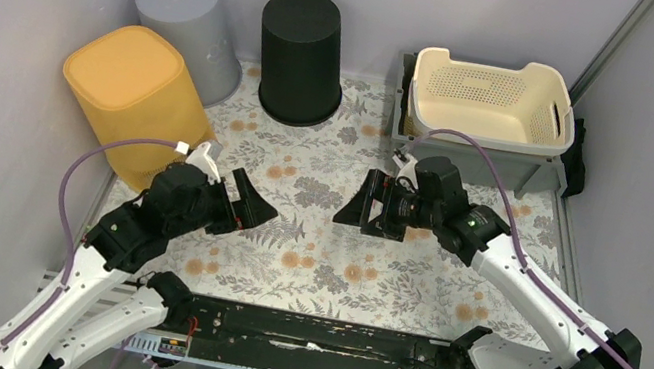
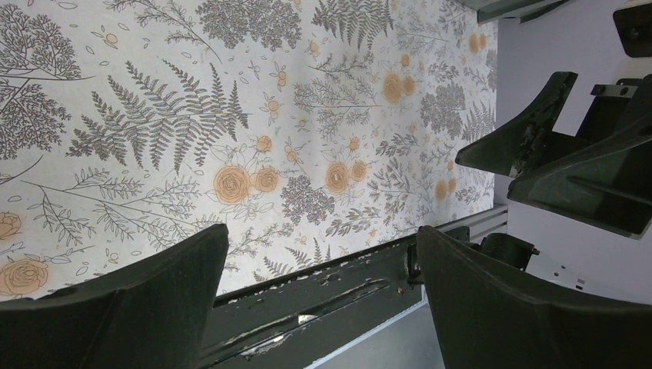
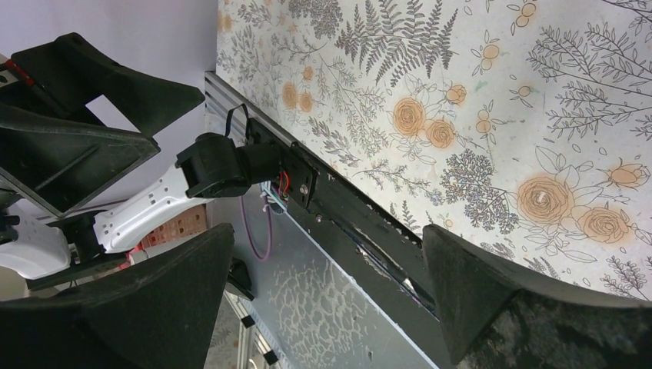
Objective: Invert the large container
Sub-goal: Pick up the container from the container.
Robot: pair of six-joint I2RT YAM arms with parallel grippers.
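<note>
A large yellow container (image 1: 130,99) stands at the left of the floral mat with its closed base facing up. My left gripper (image 1: 253,207) hangs just right of it, open and empty, apart from it. My right gripper (image 1: 354,208) is open and empty over the middle of the mat, its jaws facing the left gripper. The left wrist view shows the left gripper (image 2: 323,254) with wide-apart jaws over the mat and the black rail, with nothing between them. The right wrist view shows the right gripper (image 3: 327,254) the same way. The yellow container is out of both wrist views.
A grey bin (image 1: 190,28) and a black bin (image 1: 300,56) stand base-up at the back. A cream perforated basket (image 1: 492,100) sits open side up in a grey crate (image 1: 470,154) at the back right. Walls close the left, back and right sides.
</note>
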